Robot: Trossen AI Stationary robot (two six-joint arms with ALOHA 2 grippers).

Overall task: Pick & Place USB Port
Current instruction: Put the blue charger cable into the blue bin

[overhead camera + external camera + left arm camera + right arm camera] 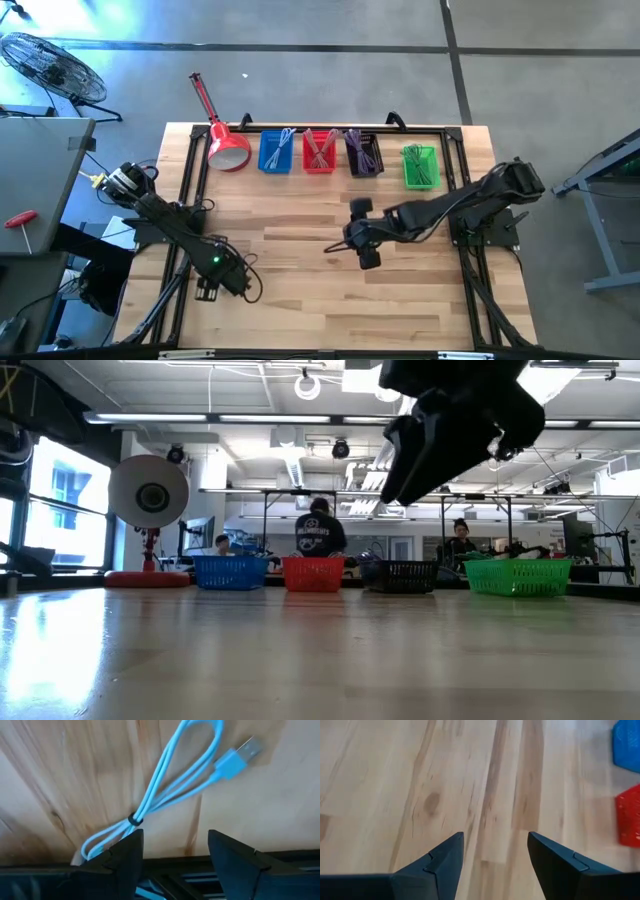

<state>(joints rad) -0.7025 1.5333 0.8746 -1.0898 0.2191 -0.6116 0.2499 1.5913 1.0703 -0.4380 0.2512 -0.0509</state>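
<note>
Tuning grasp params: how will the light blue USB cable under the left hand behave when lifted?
Probably floppy: the light blue USB cable lies in loose loops, so they would likely sag. The black tie should keep it bundled. The USB plug may dangle. It looks light, and the left hand is open just above it.

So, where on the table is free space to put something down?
The bare wood between the left gripper and the right gripper is free, also the strip toward the near edge. The far edge is crowded: red lamp, blue basket, red basket, black basket, green basket. A light blue USB cable lies by the left gripper.
</note>
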